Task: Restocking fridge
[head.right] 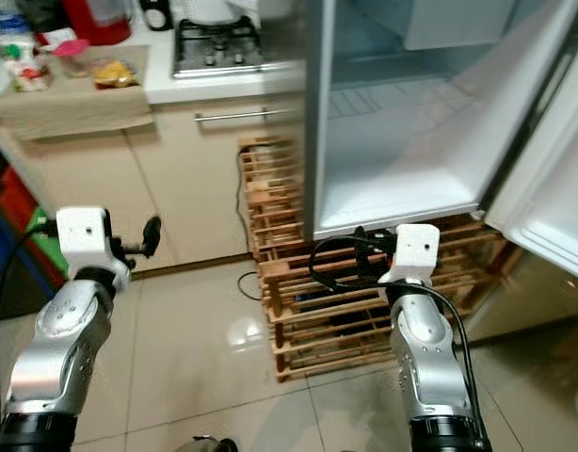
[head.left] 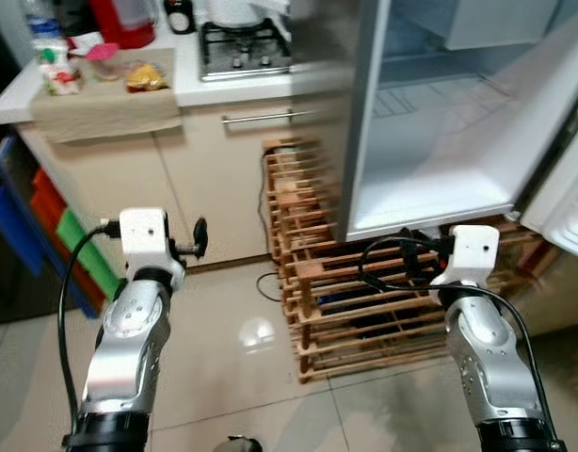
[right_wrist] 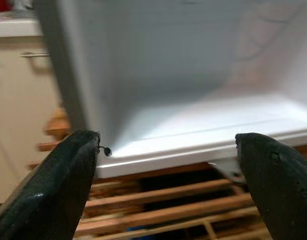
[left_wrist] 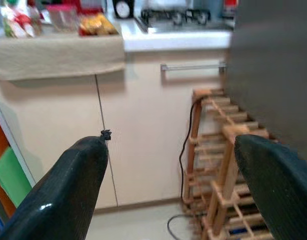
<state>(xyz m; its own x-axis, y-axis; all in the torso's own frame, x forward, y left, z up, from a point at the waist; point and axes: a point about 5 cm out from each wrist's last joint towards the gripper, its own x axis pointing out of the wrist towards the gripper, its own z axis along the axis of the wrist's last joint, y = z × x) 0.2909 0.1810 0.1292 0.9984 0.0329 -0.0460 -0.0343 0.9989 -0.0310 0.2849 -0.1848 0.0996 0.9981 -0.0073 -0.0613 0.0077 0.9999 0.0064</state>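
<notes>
White inside and bare, the open grey fridge (head.left: 430, 141) stands on a slatted wooden pallet stack (head.left: 317, 301) beside the white counter (head.left: 204, 89) with its steel hob (head.left: 244, 49). Both tools are spread wide and grasp nothing: the left tool (left_wrist: 168, 185) faces the beige cabinet doors (left_wrist: 143, 130), the right tool (right_wrist: 166, 185) the fridge's lower lip.

The floor (head.left: 223, 377) is made of big shiny pale tiles, and a bright light spot shines on it. A cream cabinet (head.left: 214, 179) with a long silver handle (head.left: 261, 118) stands under a white counter (head.left: 214, 89), where a gas stove (head.left: 242, 52) sits and a tan cloth (head.left: 105, 108) hangs over the edge. Beside the cabinet is a wooden slat rack (head.left: 317, 282) with a black cord (head.left: 266, 184) running down it, and bright red, green and blue bins (head.left: 54, 235) are stacked by the cabinet's other side.
</notes>
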